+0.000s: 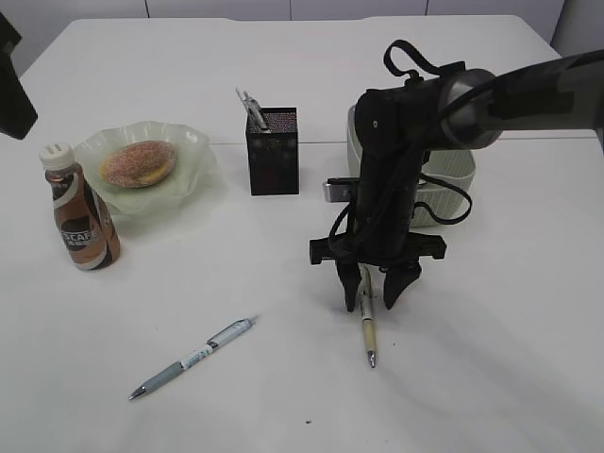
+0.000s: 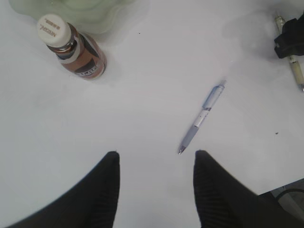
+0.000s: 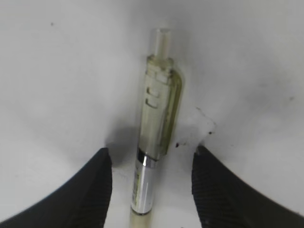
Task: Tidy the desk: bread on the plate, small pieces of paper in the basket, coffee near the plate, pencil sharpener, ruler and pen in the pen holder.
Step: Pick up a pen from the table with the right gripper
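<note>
My right gripper [image 1: 377, 288] stands open, low over the desk, its fingers on either side of a pale yellowish pen [image 3: 159, 114] that lies flat [image 1: 368, 330]. A blue-grey pen [image 1: 193, 359] lies front left; my left gripper [image 2: 156, 156] hovers open and empty high above the desk. The bread [image 1: 138, 163] sits on the green plate [image 1: 193, 151], with the coffee [image 1: 80, 209] upright beside it. A slim grey thing sticks out of the black pen holder [image 1: 273, 156]; I cannot tell if it is the ruler. Pencil sharpener and paper pieces are out of view.
The grey-green basket [image 1: 453, 179] stands behind my right arm, mostly hidden by it. A dark part of the left arm [image 1: 11, 90] shows at the left edge. Bare white desk [image 1: 283, 396] lies between the two pens.
</note>
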